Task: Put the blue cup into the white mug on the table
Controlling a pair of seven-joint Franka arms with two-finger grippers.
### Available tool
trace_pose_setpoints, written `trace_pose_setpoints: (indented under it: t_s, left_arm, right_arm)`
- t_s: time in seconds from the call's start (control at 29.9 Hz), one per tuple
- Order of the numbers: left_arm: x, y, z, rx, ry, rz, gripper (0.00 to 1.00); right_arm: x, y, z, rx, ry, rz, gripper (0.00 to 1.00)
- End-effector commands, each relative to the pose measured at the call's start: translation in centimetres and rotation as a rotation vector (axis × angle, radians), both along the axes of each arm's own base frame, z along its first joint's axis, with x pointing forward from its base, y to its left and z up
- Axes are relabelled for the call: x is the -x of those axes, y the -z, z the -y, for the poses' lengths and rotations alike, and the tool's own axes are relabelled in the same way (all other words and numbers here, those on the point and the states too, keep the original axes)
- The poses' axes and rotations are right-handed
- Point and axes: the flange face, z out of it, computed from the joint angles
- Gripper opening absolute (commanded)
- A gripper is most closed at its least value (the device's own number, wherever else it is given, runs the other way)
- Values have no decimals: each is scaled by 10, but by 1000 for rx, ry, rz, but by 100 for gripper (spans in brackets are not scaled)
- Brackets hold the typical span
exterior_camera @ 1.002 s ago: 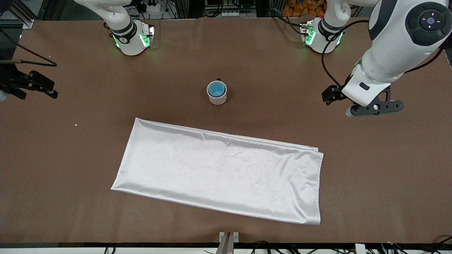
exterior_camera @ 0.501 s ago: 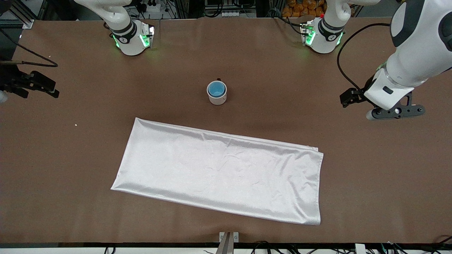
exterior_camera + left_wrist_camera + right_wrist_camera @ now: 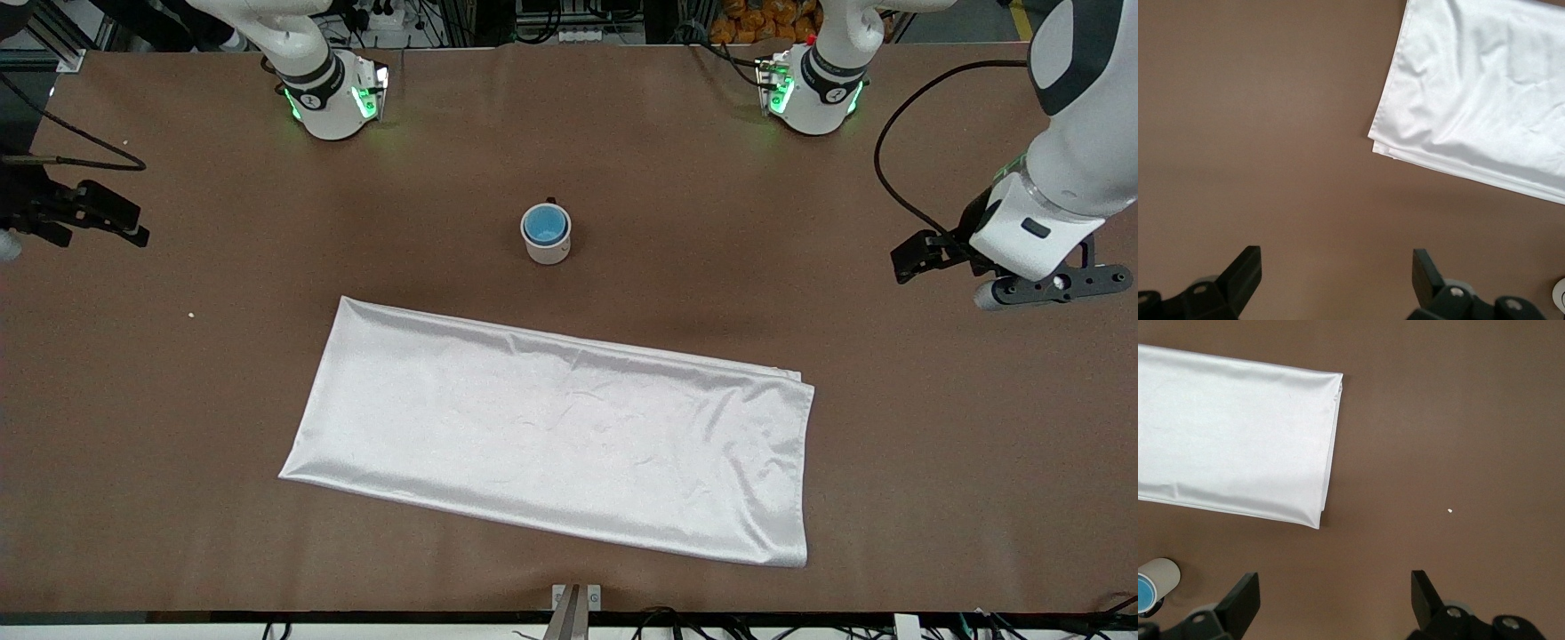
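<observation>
Brown matte tabletop point(image 3: 178, 400) fills pretty much everything, with a shiny white cloth point(image 3: 551, 436) spread out on it, nearer to the front camera than the white mug point(image 3: 547, 242). And the blue cup point(image 3: 544, 224) is already sitting inside that mug, rim just about level with the mug's rim, so the placing part looks done to me

Left gripper point(image 3: 1009, 267) hangs over bare tabletop well away from the mug, toward the left arm's end, jaws spread wide with nothing between them. Right gripper point(image 3: 76, 218) is over the tabletop at the right arm's end, well apart from the mug, jaws wide open and empty too; that arm is just waiting

Only step I can see left is clearing out. To do it well I'd keep both arms high and away from the mug, no swinging low over it, since a nudge could tip the stack

Orientation: cup stands upright, mouth facing up, long axis vertical and lined up with the mug's. The mug's small dark handle point(image 3: 551, 201) points toward the robot bases
</observation>
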Motion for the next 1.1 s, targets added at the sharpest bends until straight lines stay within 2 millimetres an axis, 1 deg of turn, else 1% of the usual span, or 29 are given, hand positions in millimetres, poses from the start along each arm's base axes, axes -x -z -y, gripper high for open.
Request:
trace_pose_setpoints:
  t_s: [0.0, 0.2, 0.33, 0.43, 0.53, 0.67, 0.93, 1.07]
  left_arm:
    - [-2, -5, 7, -3, 15, 10, 100]
    - [6, -9, 6, -3, 31, -6, 100]
    - [14, -21, 11, 0, 29, 10, 100]
    - [25, -33, 21, 2, 42, 14, 100]
    - [34, -46, 25, 5, 51, 24, 100]
    - [41, -54, 28, 4, 46, 26, 100]
    - [49, -70, 21, 14, 41, 51, 100]
    - [54, -75, 19, 57, 35, 51, 100]
  right_arm:
    - [1, -2, 1, 23, -3, 4, 100]
    - [1, -2, 1, 27, -3, 4, 100]
    - [1, -2, 1, 27, -3, 4, 100]
    - [1, -2, 1, 26, -3, 3, 100]
    - [1, -2, 1, 26, -3, 3, 100]
    - [1, -2, 2, 24, -2, 1, 100]
    - [1, -2, 2, 21, 0, 1, 100]
    - [1, -2, 2, 20, 0, 1, 100]
